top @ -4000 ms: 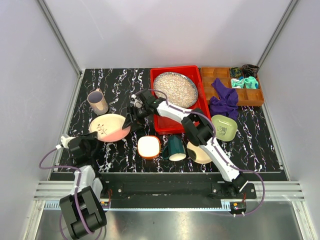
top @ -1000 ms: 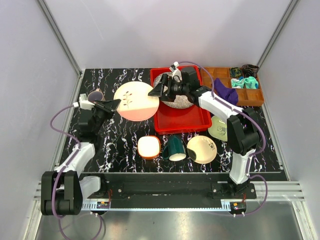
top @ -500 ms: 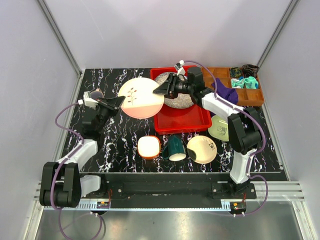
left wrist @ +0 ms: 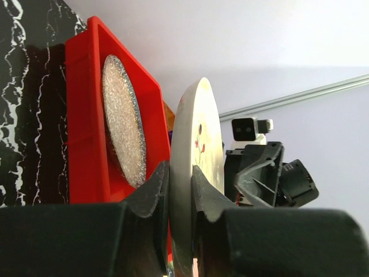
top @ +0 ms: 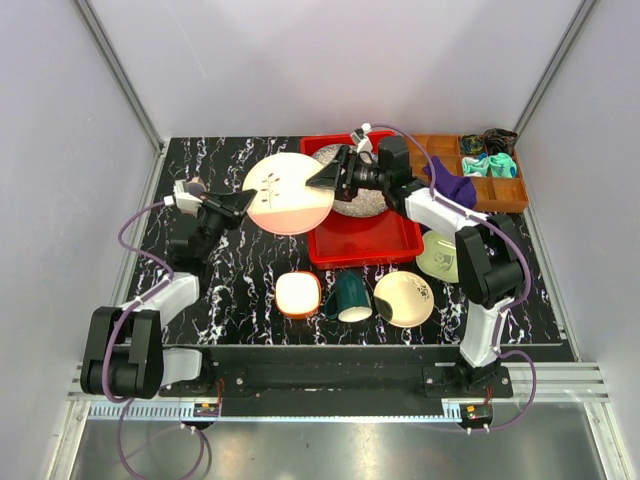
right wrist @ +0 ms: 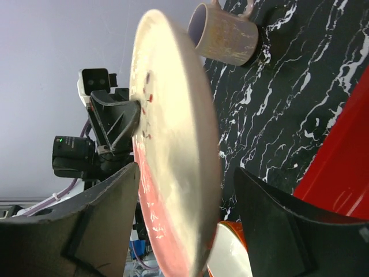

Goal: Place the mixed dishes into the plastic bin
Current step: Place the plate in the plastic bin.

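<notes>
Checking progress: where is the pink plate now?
Top view: the pink plate is aloft left of centre, pinched by the left gripper, its right edge at the bin's left rim.

Far middle of bench [top: 250,290]: bin [top: 365,240], with big plate [top: 358,206] in its back half. Just right of bin: tray [top: 505,205]. Over bin's left rim, off the bench: second plate [top: 288,193], clamped at its left edge in left fingers [left wrist: 151,193]. Left of that, cup [right wrist: 222,34]. In front of bin, left to right: bowl [top: 298,294], mug [top: 351,295], small plate [top: 404,299]. Behind small plate, right of bin: another bowl [top: 438,258].
</notes>
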Available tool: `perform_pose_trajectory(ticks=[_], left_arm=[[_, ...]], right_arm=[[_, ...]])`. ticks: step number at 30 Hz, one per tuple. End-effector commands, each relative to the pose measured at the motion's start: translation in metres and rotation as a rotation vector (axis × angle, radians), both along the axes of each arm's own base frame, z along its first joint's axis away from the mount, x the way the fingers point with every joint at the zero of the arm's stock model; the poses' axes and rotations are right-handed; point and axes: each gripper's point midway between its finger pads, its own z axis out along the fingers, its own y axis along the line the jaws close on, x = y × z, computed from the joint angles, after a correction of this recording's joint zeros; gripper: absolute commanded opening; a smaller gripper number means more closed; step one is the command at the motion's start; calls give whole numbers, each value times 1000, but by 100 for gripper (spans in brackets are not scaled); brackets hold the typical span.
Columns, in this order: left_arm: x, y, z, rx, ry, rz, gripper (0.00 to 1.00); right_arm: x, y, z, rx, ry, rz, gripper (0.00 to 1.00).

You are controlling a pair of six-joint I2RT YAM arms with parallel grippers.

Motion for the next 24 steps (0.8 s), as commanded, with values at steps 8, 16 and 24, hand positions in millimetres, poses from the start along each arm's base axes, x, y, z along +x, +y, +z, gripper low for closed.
perform_pose_trajectory(ticks=[8,16,24], left_arm=[[3,-17,97,-12,-300,-58,0],[27,-36,91,109,-253,-83,0],[57,-67,75,210,-206,-129,0]], right_arm=[[24,-52,15,-57,-78,-186,84],[40,-126,10,-226,-141,-477,91],[27,-172,24,-321,-188,-631,93]])
